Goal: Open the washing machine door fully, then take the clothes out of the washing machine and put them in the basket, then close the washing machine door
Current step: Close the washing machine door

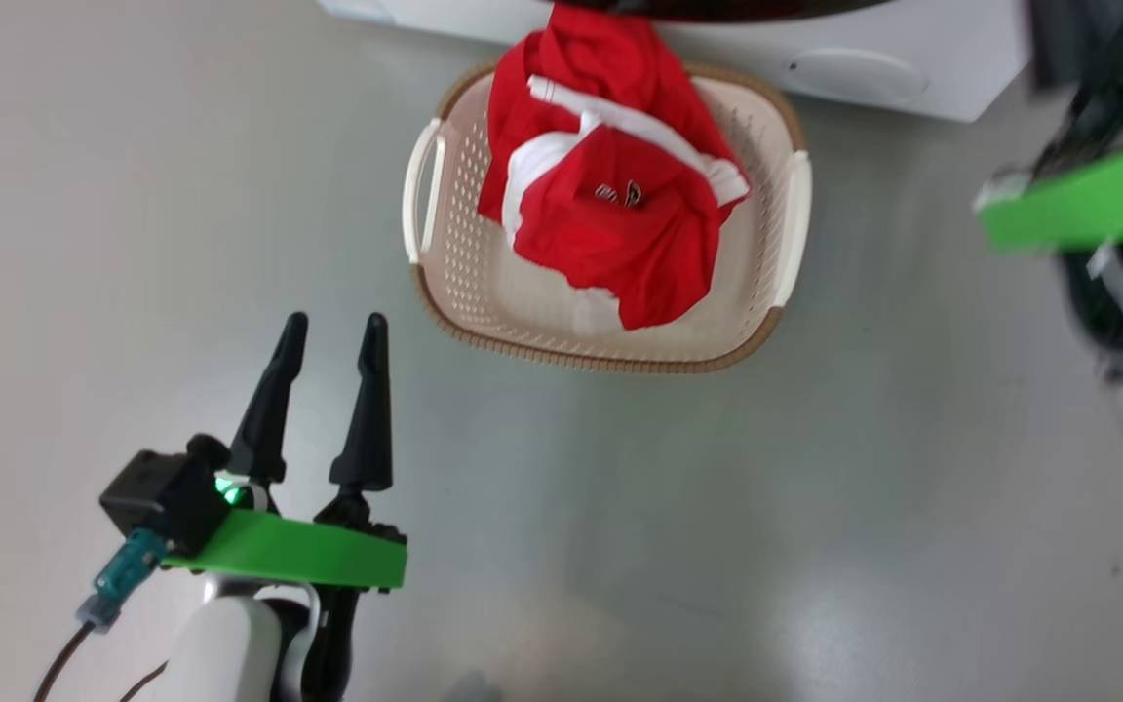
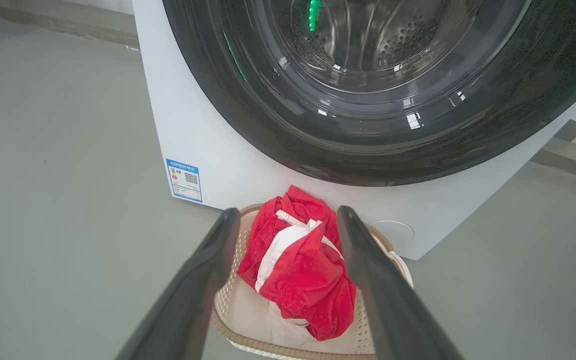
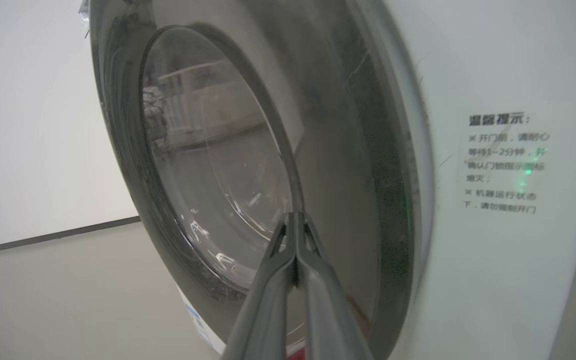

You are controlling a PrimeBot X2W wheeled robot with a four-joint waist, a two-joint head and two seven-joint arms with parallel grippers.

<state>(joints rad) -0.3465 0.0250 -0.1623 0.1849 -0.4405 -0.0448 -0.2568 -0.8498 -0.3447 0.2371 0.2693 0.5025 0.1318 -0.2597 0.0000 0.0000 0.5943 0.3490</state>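
The cream basket [image 1: 610,361] stands on the floor in front of the washing machine [image 1: 912,58]. The red clothes [image 1: 610,195] with white stripes lie heaped in it. My left gripper [image 1: 335,320] hovers open and holds nothing, short of the basket's near left corner. In the left wrist view its fingers [image 2: 203,280] frame the clothes [image 2: 298,270] and the basket [image 2: 268,345]. Above them, the washing machine door [image 2: 368,140] sits against the white front [image 2: 218,150]. My right gripper [image 3: 295,215] is shut on nothing, tips at the door's [image 3: 218,175] black rim beside the glass.
Grey floor lies all around the basket. My right arm's green wrist plate [image 1: 1088,200] is raised at the right edge, blurred. A blue label [image 2: 184,180] marks the machine's lower left corner. A notice sticker [image 3: 505,165] is on its front.
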